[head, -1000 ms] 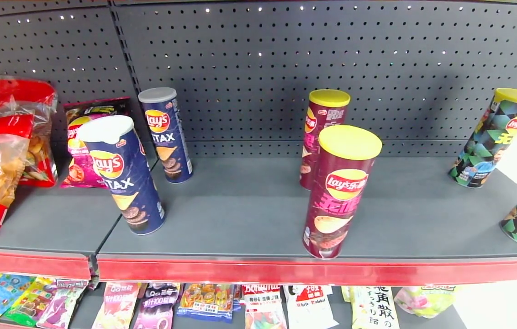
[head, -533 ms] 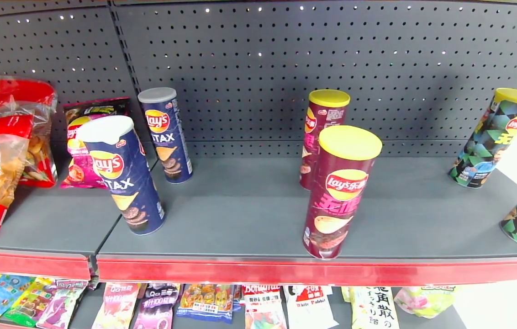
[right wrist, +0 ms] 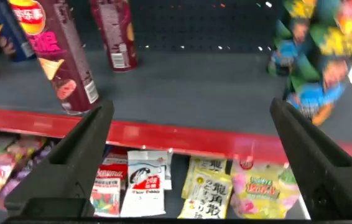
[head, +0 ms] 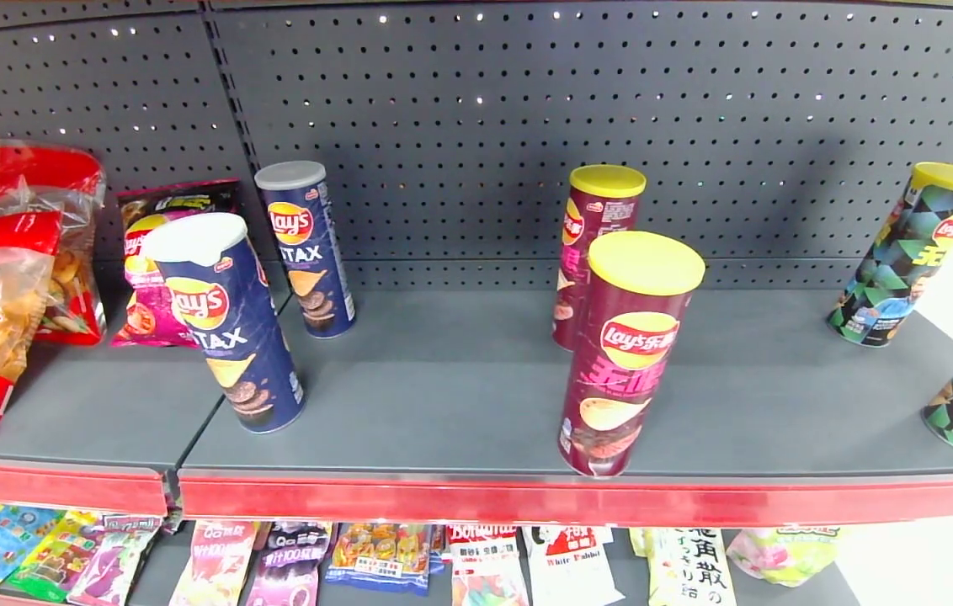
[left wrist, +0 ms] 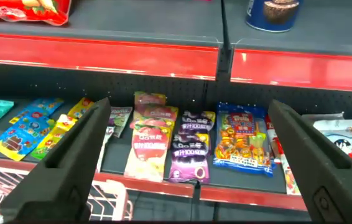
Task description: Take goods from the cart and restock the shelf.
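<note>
Both my claws spread wide, gripping nothing: left claw (left wrist: pixel 188 106) facing snack packets (left wrist: pixel 188 149), right claw (right wrist: pixel 191 104) facing red shelf edge (right wrist: pixel 182 134).

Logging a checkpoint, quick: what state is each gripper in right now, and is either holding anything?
Left gripper: open, holding nothing.
Right gripper: open, holding nothing.
</note>
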### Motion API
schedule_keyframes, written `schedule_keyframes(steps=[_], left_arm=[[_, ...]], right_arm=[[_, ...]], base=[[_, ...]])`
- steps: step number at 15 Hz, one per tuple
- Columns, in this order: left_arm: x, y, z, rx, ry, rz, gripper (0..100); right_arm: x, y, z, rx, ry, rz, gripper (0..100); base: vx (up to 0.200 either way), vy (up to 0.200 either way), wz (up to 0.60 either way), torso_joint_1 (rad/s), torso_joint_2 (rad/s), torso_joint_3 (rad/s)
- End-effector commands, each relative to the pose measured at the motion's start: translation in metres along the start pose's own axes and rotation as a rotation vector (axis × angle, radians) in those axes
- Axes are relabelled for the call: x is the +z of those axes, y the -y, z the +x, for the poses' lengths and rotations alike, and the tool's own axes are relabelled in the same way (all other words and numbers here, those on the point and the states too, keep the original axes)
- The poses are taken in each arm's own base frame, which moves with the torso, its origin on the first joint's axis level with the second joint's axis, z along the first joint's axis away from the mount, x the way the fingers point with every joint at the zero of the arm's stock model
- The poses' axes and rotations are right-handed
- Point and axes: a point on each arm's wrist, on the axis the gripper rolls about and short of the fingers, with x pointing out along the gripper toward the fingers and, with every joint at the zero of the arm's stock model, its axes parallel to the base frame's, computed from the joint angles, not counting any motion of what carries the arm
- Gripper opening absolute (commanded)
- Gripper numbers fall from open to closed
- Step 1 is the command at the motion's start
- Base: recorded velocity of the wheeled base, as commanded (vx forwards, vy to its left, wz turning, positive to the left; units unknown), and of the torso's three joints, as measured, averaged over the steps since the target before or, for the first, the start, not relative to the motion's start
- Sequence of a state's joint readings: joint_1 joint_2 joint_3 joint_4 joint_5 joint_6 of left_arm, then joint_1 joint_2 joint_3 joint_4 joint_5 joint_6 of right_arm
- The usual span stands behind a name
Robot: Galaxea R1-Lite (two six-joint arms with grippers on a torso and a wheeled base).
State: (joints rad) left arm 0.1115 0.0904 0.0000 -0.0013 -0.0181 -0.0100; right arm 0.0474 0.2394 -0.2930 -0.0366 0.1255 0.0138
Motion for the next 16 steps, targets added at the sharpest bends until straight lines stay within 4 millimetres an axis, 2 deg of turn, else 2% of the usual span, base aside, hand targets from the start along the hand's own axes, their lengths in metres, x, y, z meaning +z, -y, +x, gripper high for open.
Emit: schedule_keyframes(steps=[1, 2, 4, 7, 9, 12, 13, 14, 16], left_arm=[[0.000, 0.000, 0.000, 0.000, -0.001, -0.001, 100], [0.000, 0.000, 0.000, 0.000, -0.001, -0.001, 100], [0.000, 0.000, 0.000, 0.000, -0.001, -0.001, 100], [0.000, 0.000, 0.000, 0.000, -0.001, -0.001, 100], [0.000, 0.000, 0.000, 0.000, -0.001, -0.001, 100], [0.000, 0.000, 0.000, 0.000, -0.001, -0.001, 100], [0.000, 0.000, 0.000, 0.000, -0.001, -0.001, 100], [0.000, 0.000, 0.000, 0.000, -0.001, -0.001, 100], [0.000, 0.000, 0.000, 0.000, -0.001, -0.001, 100]], right_arm=[[0.035, 0.004, 0.052, 0.069, -0.160, -0.054, 100], [0.042, 0.005, 0.069, 0.110, -0.202, -0.046, 100], [0.036, -0.001, 0.101, 0.238, -0.333, -0.028, 100], [0.028, -0.006, 0.140, 0.222, -0.473, -0.034, 100], [0.016, -0.015, 0.157, 0.164, -0.559, -0.062, 100], [0.004, -0.029, 0.174, 0.201, -0.640, -0.075, 100], [0.000, -0.031, 0.180, 0.190, -0.658, -0.082, 100], [-0.008, -0.034, 0.194, 0.170, -0.674, -0.083, 100], [-0.014, -0.037, 0.205, 0.171, -0.682, -0.086, 100]], base=[[0.000, 0.000, 0.00, 0.000, 0.00, 0.000], [0.000, 0.000, 0.00, 0.000, 0.00, 0.000], [0.000, 0.000, 0.00, 0.000, 0.00, 0.000], [0.000, 0.000, 0.00, 0.000, 0.00, 0.000], [0.000, 0.000, 0.00, 0.000, 0.00, 0.000], [0.000, 0.000, 0.00, 0.000, 0.00, 0.000], [0.000, 0.000, 0.00, 0.000, 0.00, 0.000], [0.000, 0.000, 0.00, 0.000, 0.00, 0.000], [0.000, 0.000, 0.00, 0.000, 0.00, 0.000]])
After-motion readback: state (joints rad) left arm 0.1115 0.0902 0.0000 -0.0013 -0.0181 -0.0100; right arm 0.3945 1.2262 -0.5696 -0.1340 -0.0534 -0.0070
